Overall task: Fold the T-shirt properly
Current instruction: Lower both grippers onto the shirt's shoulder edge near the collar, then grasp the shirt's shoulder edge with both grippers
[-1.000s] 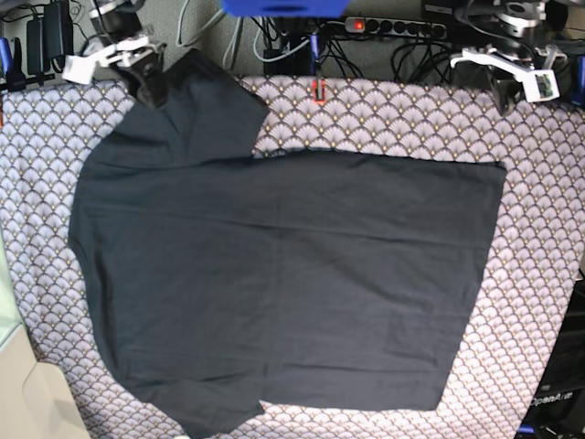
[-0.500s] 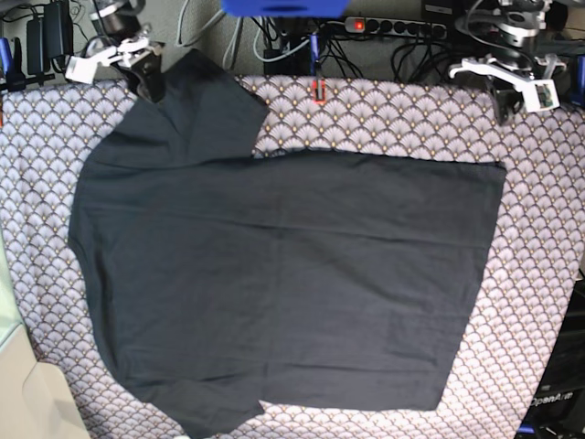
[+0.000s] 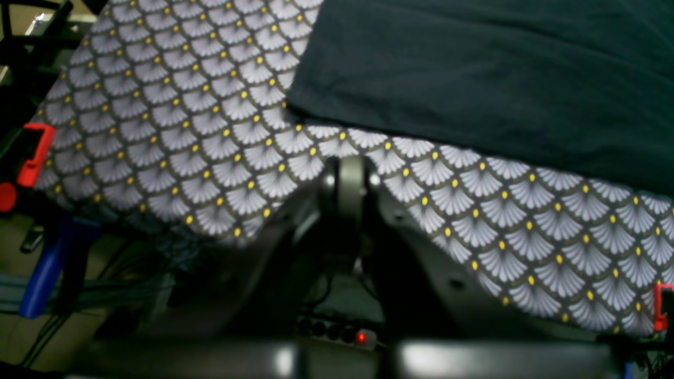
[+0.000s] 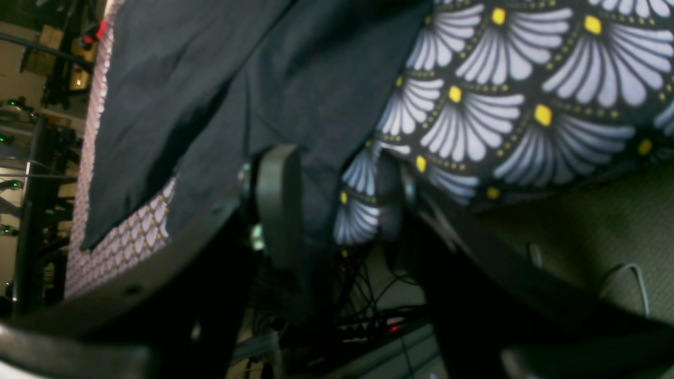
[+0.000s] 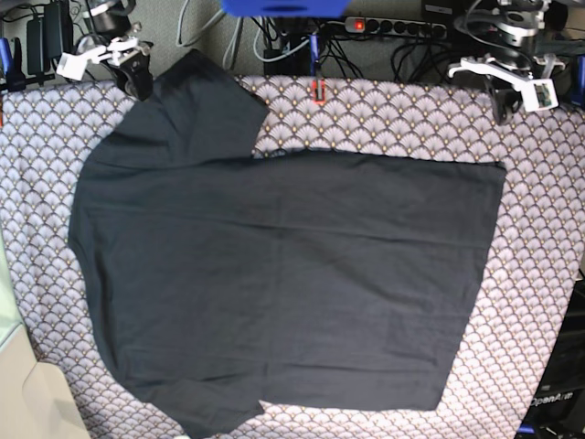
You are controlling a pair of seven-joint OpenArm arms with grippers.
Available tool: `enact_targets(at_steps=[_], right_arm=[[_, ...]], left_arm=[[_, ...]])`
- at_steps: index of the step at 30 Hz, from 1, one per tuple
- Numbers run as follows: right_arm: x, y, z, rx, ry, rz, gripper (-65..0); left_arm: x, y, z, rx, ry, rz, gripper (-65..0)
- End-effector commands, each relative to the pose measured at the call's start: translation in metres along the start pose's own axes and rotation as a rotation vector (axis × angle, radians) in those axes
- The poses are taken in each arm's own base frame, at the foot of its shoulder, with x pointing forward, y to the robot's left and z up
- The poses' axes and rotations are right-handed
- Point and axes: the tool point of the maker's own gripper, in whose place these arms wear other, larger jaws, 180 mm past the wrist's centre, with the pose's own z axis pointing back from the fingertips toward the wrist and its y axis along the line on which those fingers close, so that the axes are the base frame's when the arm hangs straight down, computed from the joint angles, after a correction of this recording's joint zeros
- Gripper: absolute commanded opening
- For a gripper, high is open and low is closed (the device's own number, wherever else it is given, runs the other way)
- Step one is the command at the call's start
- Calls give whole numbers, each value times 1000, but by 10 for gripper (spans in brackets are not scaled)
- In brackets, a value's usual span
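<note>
A tablecloth point(image 5: 548, 274) covers the table, with a pattern of pale purple-white fans and small yellow dots point(image 3: 184, 158). At the far edge sits a small red clip point(image 5: 320, 91). Behind the table lie many black cables point(image 5: 411, 55) and a power strip point(image 5: 398, 27) with a red light. A blue thing point(image 5: 283, 7) sticks out at the far middle. A cream-colored surface point(image 5: 23, 398) shows at the near left corner.

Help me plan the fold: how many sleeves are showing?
2. One sleeve lies at the base view's top left, by the right gripper; the other sleeve lies at its bottom left. Neither looks hidden.
</note>
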Motion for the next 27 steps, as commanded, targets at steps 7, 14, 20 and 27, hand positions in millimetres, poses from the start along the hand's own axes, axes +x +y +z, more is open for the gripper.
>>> enact_targets(at_steps=[7, 14, 20, 27], right_arm=[[-9, 5, 3, 18, 28, -17, -396], [-21, 19, -2, 57, 57, -29, -404], [-30, 26, -6, 86, 91, -25, -548], [-31, 27, -9, 89, 117, -18, -623]], left_arm=[[9, 2, 2, 6, -32, -3, -650], [9, 4, 2, 12, -32, -3, -650], [9, 3, -4, 11, -18, 3, -650], [14, -1, -22, 6, 20, 18, -650]])
